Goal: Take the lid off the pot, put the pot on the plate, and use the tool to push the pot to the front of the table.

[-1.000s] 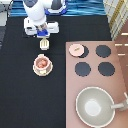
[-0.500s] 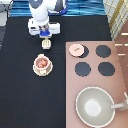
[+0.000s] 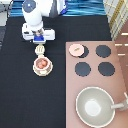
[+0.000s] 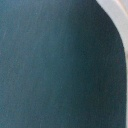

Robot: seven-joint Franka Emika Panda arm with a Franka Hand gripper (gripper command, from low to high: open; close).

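The pot (image 3: 42, 64) sits on the plate (image 3: 42, 72), on the black table (image 3: 25, 100), toward the exterior view's left and a bit above the middle. We can see its reddish inside, so the top is off. The lid (image 3: 76, 49) lies on the brown stove (image 3: 120, 65), over one burner (image 3: 82, 50), well apart from the pot, to the exterior view's right. So we think the first two jobs are done, and the pushing job is the one in hand.

The tool (image 3: 39, 49) lies just above the pot, between the pot and the pincer (image 3: 38, 39). The pincer hangs right over the top end of the tool, near the exterior view's top. It is closed and has hold of the tool.

We think the push needs a good hold on the tool, with its flat head kept behind the pot, so the pot does not slide off to one side. The big grey sink (image 3: 95, 106) is far away and not in the path
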